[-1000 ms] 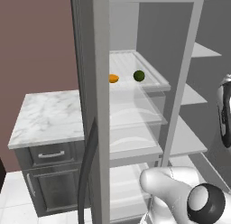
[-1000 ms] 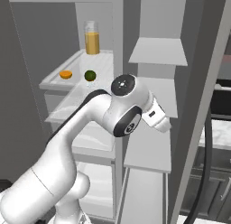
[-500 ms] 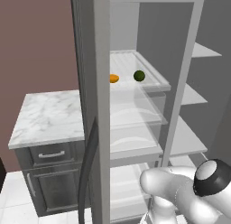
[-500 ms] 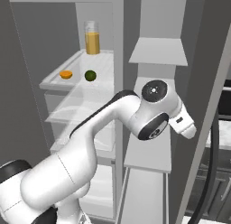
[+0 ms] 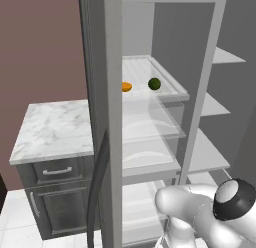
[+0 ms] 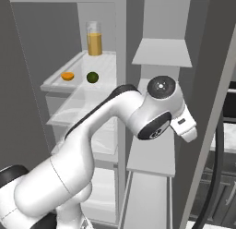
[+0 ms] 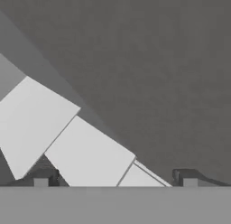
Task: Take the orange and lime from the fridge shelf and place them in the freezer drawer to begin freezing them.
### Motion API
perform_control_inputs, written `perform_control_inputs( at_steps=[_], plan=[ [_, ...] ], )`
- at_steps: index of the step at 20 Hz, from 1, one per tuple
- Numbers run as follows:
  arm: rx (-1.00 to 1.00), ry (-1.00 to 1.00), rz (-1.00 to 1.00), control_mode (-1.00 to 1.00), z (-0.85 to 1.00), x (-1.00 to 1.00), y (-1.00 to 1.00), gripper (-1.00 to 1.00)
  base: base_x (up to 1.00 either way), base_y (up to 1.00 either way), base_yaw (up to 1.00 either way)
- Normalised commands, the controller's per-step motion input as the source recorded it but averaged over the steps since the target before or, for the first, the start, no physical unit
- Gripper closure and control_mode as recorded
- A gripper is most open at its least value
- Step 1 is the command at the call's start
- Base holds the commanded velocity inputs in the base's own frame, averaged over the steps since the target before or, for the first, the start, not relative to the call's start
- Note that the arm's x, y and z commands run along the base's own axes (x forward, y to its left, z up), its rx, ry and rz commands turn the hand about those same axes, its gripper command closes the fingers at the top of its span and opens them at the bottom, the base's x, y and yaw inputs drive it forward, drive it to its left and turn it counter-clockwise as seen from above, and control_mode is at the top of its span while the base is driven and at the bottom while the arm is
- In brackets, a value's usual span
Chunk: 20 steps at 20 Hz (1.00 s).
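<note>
The orange and the lime lie side by side near the front of the ridged white fridge shelf, a small gap between them. In the right base view the orange lies left of the lime on the same fridge shelf. My hand hangs well right of and below the fruit, in front of the right compartment. My gripper is open and holds nothing; its fingertips stand far apart, facing a grey wall and pale panels. The freezer drawer is out of clear view.
A tall glass of orange juice stands at the back of the fruit shelf. Clear-fronted shelves stack below it. Plain grey shelves fill the right compartment. The open fridge door rises at the left, beside a marble counter.
My arm has swung to the right, carrying the hand across toward the right compartment and slightly lower. Orange and lime have not moved.
</note>
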Motion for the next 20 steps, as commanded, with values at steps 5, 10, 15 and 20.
perform_control_inputs(
  at_steps=[5,10,15,20],
  plan=[
    [-0.07,0.00,0.14,-1.00,0.00,-0.25,1.00,-1.00,0.00,0.00,0.00],
    [-0.11,0.01,0.06,-1.00,0.16,0.00,1.00,-1.00,0.00,0.00,0.00],
    [-0.09,0.07,0.02,-1.00,0.53,0.00,1.00,-1.00,0.00,0.00,0.00],
    [-0.08,0.10,0.05,-1.00,0.41,0.00,1.00,-1.00,0.00,0.00,0.00]
  ],
)
